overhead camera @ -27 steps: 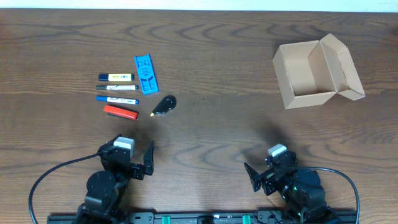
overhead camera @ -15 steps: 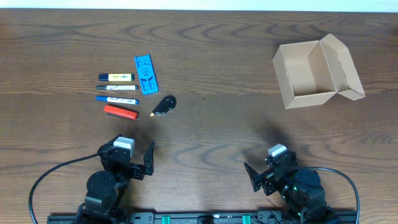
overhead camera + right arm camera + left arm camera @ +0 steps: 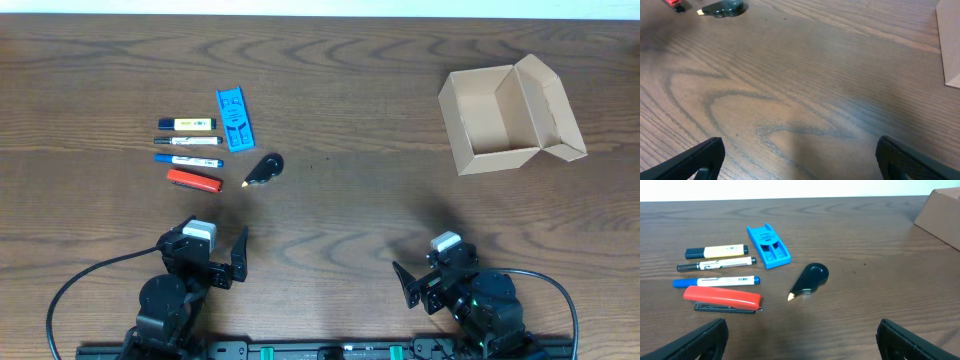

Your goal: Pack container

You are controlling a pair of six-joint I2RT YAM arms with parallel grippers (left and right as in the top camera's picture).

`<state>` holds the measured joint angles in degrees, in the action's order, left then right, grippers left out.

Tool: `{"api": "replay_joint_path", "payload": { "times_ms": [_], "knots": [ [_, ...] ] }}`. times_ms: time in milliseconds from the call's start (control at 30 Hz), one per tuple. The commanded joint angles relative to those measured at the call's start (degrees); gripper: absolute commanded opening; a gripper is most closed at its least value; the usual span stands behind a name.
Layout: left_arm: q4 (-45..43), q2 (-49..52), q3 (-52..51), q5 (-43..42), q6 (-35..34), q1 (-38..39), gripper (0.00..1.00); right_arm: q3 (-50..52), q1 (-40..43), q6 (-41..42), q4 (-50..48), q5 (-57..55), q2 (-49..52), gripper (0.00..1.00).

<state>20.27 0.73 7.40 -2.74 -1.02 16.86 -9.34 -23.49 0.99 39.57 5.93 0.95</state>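
The container [image 3: 497, 120], a tan cardboard box with its flap lid open, stands at the far right; its corner shows in the left wrist view [image 3: 945, 215] and its edge in the right wrist view [image 3: 949, 45]. At the left lie a yellow marker [image 3: 187, 125], a white pen [image 3: 188, 141], a blue-capped pen [image 3: 188, 160], a red stapler [image 3: 194, 180], a blue holder [image 3: 235, 120] and a black correction-tape dispenser [image 3: 264, 169]. All also show in the left wrist view, the stapler nearest. My left gripper [image 3: 800, 340] and right gripper [image 3: 800, 160] are open and empty near the front edge.
The wooden table [image 3: 360, 190] fills the view. Black cables run from both grippers out to the front edge.
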Motion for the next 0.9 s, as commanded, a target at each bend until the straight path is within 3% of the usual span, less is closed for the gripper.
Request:
{"api": "replay_joint_path", "payload": {
  "times_ms": [0, 867],
  "knots": [
    [0.0, -0.5, -1.3, 0.8, 0.7, -0.3, 0.95, 0.2, -0.6, -0.7, 0.0, -0.4, -0.6, 0.99],
    [0.0, -0.5, -1.3, 0.8, 0.7, -0.3, 0.95, 0.2, -0.6, -0.7, -0.2, -1.4, -0.6, 0.99]
  ]
}}
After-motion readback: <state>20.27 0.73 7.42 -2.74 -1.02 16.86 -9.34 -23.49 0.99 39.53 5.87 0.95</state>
